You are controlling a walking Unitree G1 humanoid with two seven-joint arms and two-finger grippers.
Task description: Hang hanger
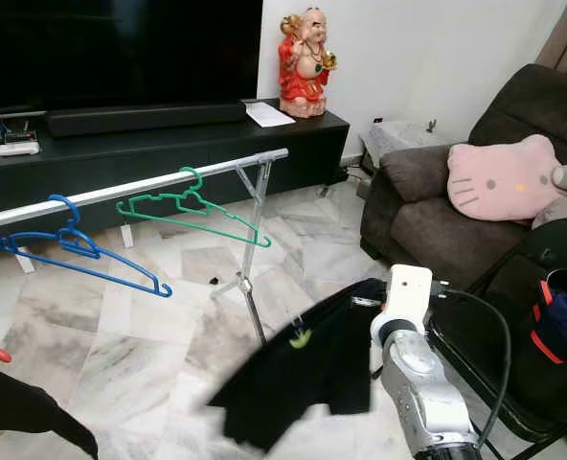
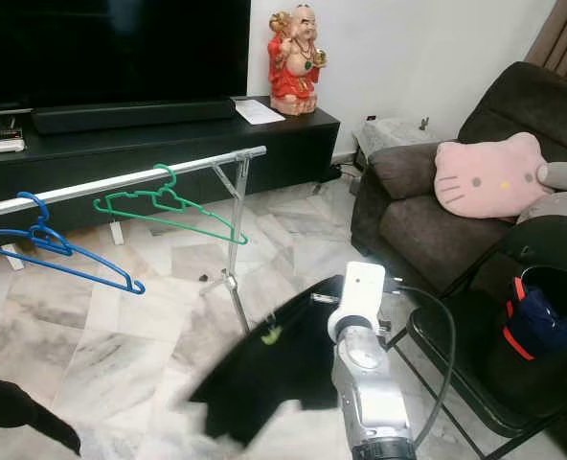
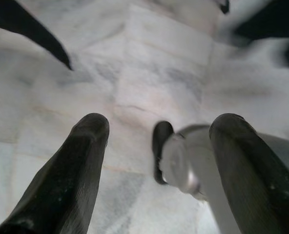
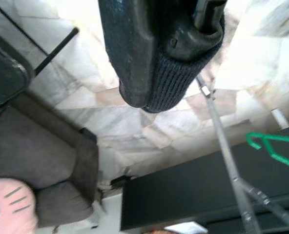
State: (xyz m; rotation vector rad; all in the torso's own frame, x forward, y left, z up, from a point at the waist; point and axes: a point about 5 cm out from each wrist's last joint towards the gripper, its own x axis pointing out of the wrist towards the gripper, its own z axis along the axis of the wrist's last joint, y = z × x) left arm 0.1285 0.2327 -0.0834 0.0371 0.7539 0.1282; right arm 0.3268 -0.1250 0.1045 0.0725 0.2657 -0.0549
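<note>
In front of the TV stand (image 1: 169, 144), I'm holding up a black shirt (image 1: 303, 374) w/ my right gripper (image 4: 174, 48). The fingers are pinching the cloth tight near the collar, so the rest is drooping down low over the floor (image 1: 149, 326). I think the hanger for this job is inside the shirt, but I can't see it, just a yellow-green tag (image 1: 301, 337). I'm lifting it this way so it's getting closer to the rail (image 1: 121, 190), which is well apart on my left.

My left gripper (image 3: 154, 141) is hanging idle, pointing at the floor, fingers wide & holding nothing.

Counting: 3 hangers are sitting on the rail already, 1 blue (image 1: 78, 251), 1 green & 1 red. They're hooked side by side w/ a gap between. 1 pink cat pillow (image 1: 504, 180) is resting on the sofa (image 1: 427, 220).
</note>
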